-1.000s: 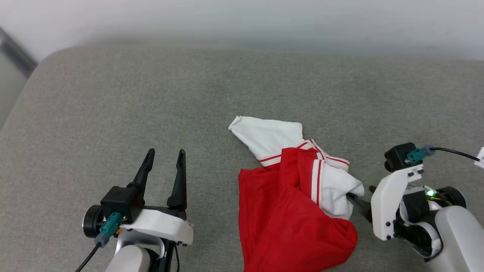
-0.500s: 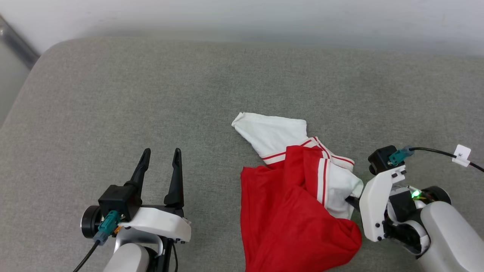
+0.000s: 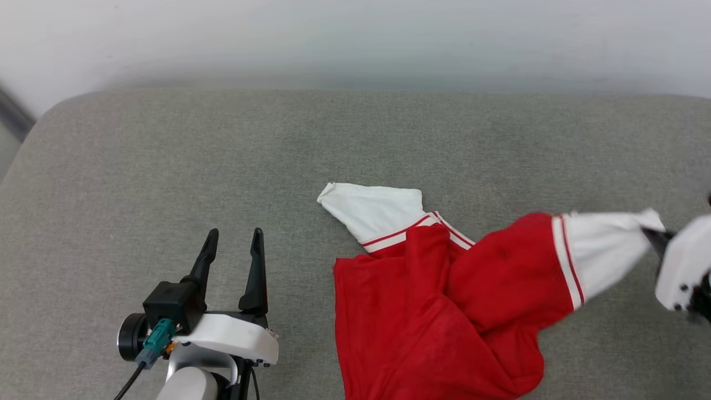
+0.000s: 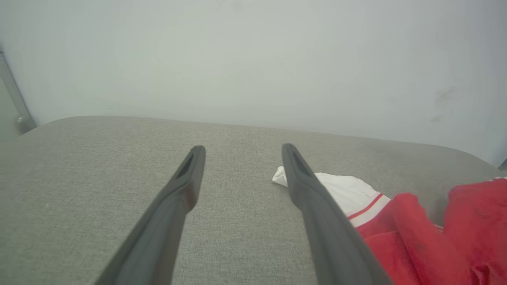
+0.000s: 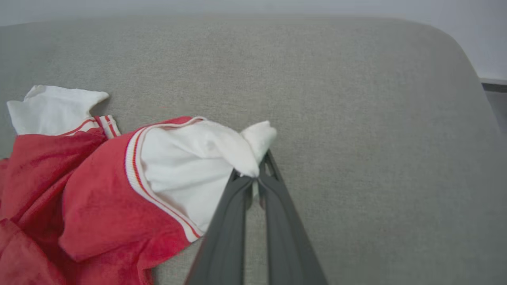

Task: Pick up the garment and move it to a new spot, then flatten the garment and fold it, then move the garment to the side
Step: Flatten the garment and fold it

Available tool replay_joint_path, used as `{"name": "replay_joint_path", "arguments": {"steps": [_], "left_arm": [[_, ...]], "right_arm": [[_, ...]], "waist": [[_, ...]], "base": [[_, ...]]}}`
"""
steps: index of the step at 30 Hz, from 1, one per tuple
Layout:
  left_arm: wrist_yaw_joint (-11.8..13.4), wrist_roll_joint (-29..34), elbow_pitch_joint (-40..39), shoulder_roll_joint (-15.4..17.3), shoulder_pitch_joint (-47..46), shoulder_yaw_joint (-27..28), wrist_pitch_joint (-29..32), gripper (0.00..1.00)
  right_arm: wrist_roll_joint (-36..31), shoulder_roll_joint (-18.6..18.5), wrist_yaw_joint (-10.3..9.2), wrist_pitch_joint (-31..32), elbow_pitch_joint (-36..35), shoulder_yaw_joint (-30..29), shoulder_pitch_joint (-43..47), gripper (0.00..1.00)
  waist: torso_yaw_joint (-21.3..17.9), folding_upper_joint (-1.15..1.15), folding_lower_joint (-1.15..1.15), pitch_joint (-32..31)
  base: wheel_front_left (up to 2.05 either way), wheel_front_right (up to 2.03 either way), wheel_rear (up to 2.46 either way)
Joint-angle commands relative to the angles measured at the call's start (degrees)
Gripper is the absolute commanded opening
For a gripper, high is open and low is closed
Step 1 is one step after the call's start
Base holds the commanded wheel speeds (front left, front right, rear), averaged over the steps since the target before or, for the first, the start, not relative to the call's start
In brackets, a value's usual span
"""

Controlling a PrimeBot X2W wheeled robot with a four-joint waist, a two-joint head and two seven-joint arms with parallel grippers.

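Observation:
The garment (image 3: pixel 433 311), a red shirt with white sleeves and red-and-white striped trim, lies crumpled on the grey cushion (image 3: pixel 222 155). One white sleeve (image 3: pixel 605 250) is stretched out to the right and lifted. My right gripper (image 3: pixel 654 236) at the right edge is shut on that sleeve's end; the right wrist view shows its fingertips (image 5: pixel 255 178) pinching the white fabric (image 5: pixel 198 166). The other white sleeve (image 3: pixel 375 208) rests flat toward the back. My left gripper (image 3: pixel 232 241) stands open at the lower left, apart from the garment (image 4: pixel 416 233), with nothing between its fingers (image 4: pixel 186 186).
The grey cushion's rounded back edge (image 3: pixel 355 94) meets a pale wall (image 3: pixel 355 39). A dark strip (image 3: pixel 11 114) runs beside the cushion's back left corner. Bare cushion stretches behind the garment and to its left.
My right gripper closed on the white sleeve and pulled it right and upward, stretching the garment out. The left arm stayed put. The head camera shifted a little.

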Motion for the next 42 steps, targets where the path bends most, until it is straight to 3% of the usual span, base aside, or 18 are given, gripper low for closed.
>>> {"name": "replay_joint_path", "arguments": {"steps": [1,5,9,10,11,12,19,24,36,42], "left_arm": [[-0.05,-0.06,-0.08,-0.03,0.65,0.12,-0.35,1.0],[-0.04,-0.22,0.13,0.23,1.0,0.09,-0.36,1.0],[0.11,-0.29,0.17,0.66,1.46,0.01,-0.09,1.0],[0.17,-0.28,0.06,0.74,1.52,-0.03,0.02,1.0],[0.24,-0.26,-0.01,0.85,1.62,-0.07,0.11,1.0],[0.35,-0.29,-0.07,0.92,1.83,-0.1,0.22,1.0],[0.81,-0.54,-0.36,1.71,3.12,0.09,0.75,1.0],[1.51,-0.78,-0.95,2.3,4.58,0.34,1.41,1.0],[3.19,-1.27,-2.22,3.83,6.94,1.11,3.04,1.0],[3.56,-1.36,-2.57,5.31,6.56,1.8,4.39,1.0]], "right_arm": [[-0.72,1.48,-0.04,0.52,1.01,-3.01,2.63,0.0],[-2.33,5.65,-0.04,1.37,4.2,-11.1,8.27,0.0],[-3.0,9.06,-0.04,-0.46,8.62,-13.71,11.33,0.01],[-2.97,9.61,-0.04,-1.71,9.52,-13.81,11.25,0.3],[-3.18,9.89,-0.04,-2.68,10.33,-13.72,11.29,0.79],[-3.23,10.24,-0.04,-3.84,10.87,-13.53,11.27,1.0],[-3.98,10.15,-0.04,-10.12,9.29,-11.63,13.15,1.0],[-5.76,9.81,-0.04,-14.35,2.88,-8.84,16.46,1.0],[-10.77,15.56,-0.04,-28.83,-12.86,-6.04,20.69,1.0],[-12.25,17.11,-0.04,-31.49,-17.68,-3.01,22.4,1.0]], "waist": [[-0.22,0.0,0.0,-0.18],[-0.49,0.0,0.0,-0.54],[-0.8,0.0,0.0,-0.82],[-0.86,0.0,0.0,-0.84],[-0.93,0.0,0.0,-0.94],[-1.02,0.0,0.0,-1.12],[-1.49,0.0,0.0,-2.98],[-1.91,0.0,0.0,-4.89],[-2.65,0.0,0.0,-7.4],[-3.66,0.0,0.0,-7.68]], "base": [[0.0,0.0,0.0],[0.0,0.0,0.0],[0.0,0.0,0.0],[0.0,0.0,0.0],[0.0,0.0,0.0],[0.0,0.0,0.0],[0.0,0.0,0.0],[0.0,0.0,0.0],[0.0,0.0,0.0],[0.0,0.0,0.0]]}}
